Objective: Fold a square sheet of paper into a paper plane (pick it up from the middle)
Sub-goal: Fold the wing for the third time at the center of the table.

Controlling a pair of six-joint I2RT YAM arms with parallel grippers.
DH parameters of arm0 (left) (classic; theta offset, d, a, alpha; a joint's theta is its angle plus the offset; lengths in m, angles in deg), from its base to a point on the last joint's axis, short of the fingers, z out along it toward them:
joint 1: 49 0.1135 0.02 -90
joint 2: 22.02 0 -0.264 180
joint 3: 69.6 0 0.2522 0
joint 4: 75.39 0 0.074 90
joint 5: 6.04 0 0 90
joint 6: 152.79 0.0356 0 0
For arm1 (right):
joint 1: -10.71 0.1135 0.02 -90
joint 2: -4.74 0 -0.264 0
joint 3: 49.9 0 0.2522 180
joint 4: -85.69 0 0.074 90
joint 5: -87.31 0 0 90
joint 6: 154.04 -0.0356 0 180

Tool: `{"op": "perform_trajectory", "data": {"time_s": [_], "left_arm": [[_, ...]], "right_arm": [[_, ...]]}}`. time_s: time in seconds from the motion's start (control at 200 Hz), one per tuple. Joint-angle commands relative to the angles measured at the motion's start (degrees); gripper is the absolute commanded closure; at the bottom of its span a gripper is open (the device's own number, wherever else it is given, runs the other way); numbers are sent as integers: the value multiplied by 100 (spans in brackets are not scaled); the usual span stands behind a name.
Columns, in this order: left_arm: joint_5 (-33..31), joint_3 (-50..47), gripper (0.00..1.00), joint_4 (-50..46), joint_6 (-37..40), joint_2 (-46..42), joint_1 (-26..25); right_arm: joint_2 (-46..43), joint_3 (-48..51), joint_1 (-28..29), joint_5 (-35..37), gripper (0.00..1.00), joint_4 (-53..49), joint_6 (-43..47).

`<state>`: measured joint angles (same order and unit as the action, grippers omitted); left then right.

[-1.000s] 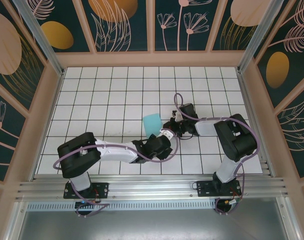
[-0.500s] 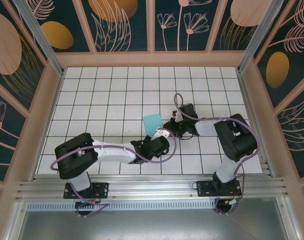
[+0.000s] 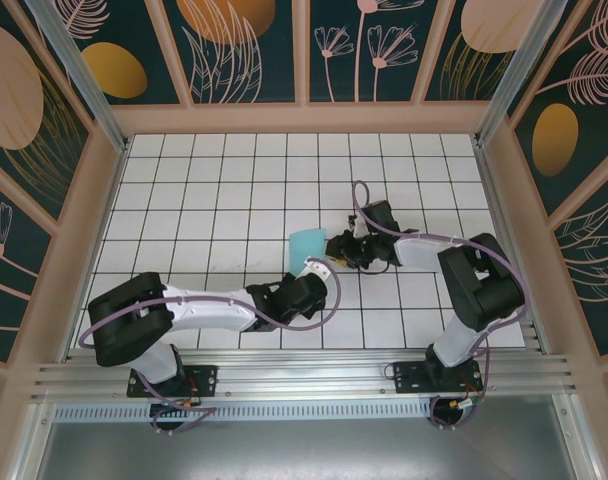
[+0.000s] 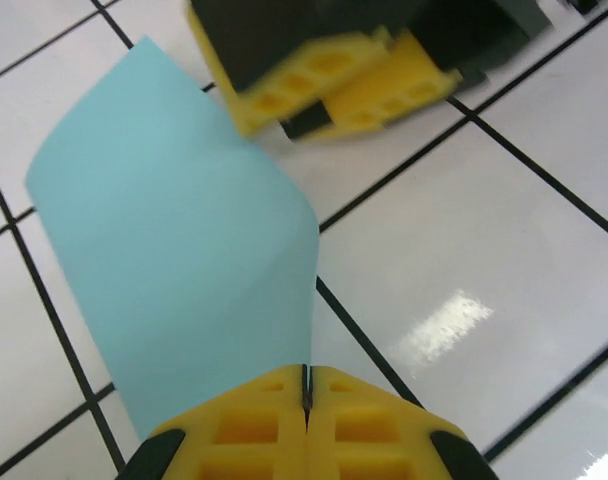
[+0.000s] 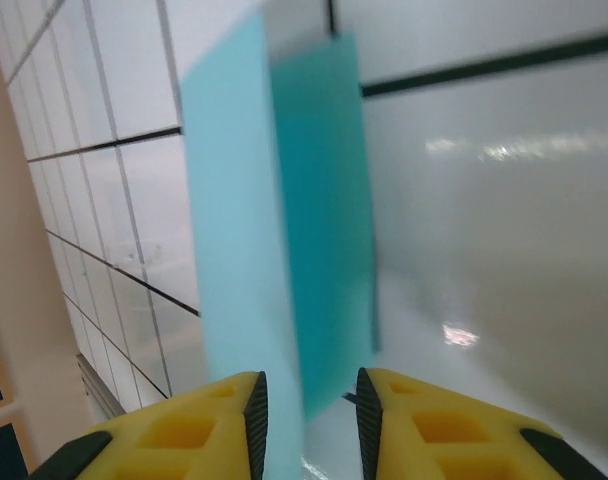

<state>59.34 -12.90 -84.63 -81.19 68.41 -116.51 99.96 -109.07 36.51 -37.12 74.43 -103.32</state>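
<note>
The square sheet of paper (image 3: 306,243) is light turquoise and stands curled up off the tiles at mid-table. My left gripper (image 3: 317,268) is shut on the sheet's near edge; in the left wrist view the sheet (image 4: 174,270) rises from the closed yellow fingertips of that gripper (image 4: 306,385). My right gripper (image 3: 334,245) is at the sheet's right side, and its yellow fingers (image 4: 334,75) appear beyond the paper. In the right wrist view the doubled-over sheet (image 5: 284,230) hangs between the parted jaws of the right gripper (image 5: 311,400), which is open. The paper plane is out of view.
White tiled floor (image 3: 224,190) with black grid lines, enclosed by peach frame walls (image 3: 304,118) on three sides. An aluminium rail (image 3: 304,375) runs along the near edge by the arm bases. Purple cables loop over both wrists.
The left gripper has shut on the sheet's near edge. The right gripper has opened around the paper. The left arm's shoulder has swung left, and the sheet sits slightly lower.
</note>
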Motion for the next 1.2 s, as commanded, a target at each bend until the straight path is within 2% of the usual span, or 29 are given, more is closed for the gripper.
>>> {"op": "perform_trajectory", "data": {"time_s": [0.0, 0.12, 0.345, 0.656, 1.081, 1.191], "left_arm": [[720, -242, 100, 357, 57, -298, 125], [1225, -443, 100, 524, -40, -473, 342], [1944, -721, 100, 660, -87, -738, 688], [2594, -804, 100, 677, -138, -672, 993], [3637, -897, 100, 845, -458, -349, 1762], [3711, -945, 100, 907, -574, -252, 1901]], "right_arm": [[-327, -330, -31, 194, 67, -281, 279], [-247, -473, 68, -36, 73, -93, 312], [533, -1163, 356, -238, 83, -413, 659], [1593, -1836, 520, -158, 86, -1082, 1130], [1809, -1770, 522, 136, 86, -1246, 1313], [1817, -1736, 522, 198, 86, -1236, 1279]]}}
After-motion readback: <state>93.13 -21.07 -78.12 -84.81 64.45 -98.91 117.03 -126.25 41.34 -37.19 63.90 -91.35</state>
